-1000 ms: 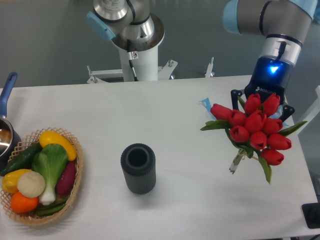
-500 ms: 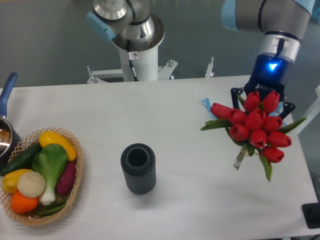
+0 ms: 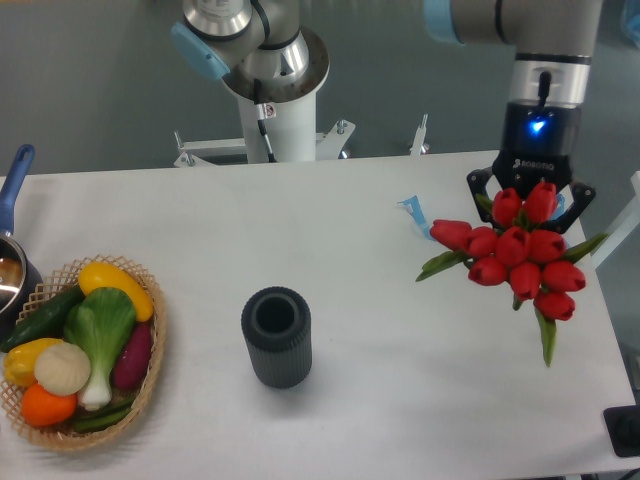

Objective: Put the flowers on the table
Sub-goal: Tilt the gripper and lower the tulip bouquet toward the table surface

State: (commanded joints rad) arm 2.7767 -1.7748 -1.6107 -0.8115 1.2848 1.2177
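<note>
The flowers (image 3: 518, 254), a bunch of red tulips with green leaves, hang over the right side of the white table (image 3: 330, 240). The blooms face the camera and hide the stems. My gripper (image 3: 531, 192) slants down right behind and above the bunch, and its jaws are closed in on the bunch, holding it. I cannot tell whether the flowers touch the tabletop.
A dark ribbed vase (image 3: 276, 336) stands upright and empty at the table's middle front. A wicker basket (image 3: 157, 331) of vegetables sits at the front left, with a blue-handled pot (image 3: 12, 190) at the left edge. A small blue-white scrap (image 3: 412, 210) lies left of the flowers.
The gripper has moved slightly right and up, and turned. The bunch has swung with it, so the stems that stuck out low left are now hidden under the blooms.
</note>
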